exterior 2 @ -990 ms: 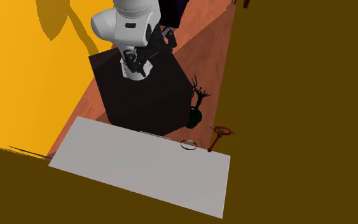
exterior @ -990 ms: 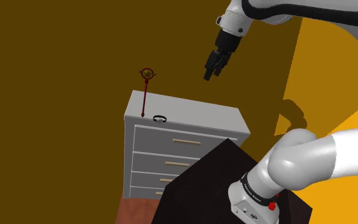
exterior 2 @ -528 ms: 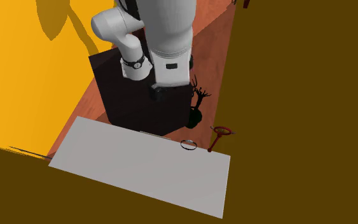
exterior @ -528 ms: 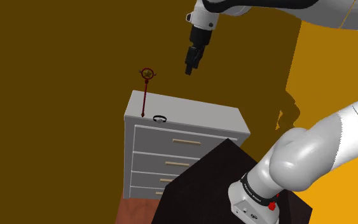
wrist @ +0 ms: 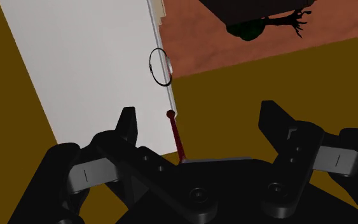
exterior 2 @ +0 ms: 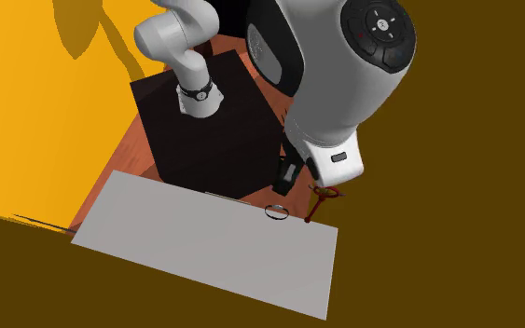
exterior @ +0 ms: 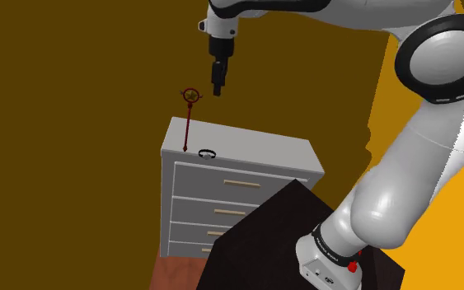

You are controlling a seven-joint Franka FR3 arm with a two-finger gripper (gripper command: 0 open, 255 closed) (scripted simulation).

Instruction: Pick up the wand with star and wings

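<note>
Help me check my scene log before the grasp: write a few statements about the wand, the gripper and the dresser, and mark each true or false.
1. The gripper is open and holds nothing. True.
2. The wand lies flat on the dresser top. False: it stands upright at the top's corner.
3. A small ring lies on the dresser top near the wand's foot. True.
4. The dresser's drawers are pulled out. False: they are shut.
</note>
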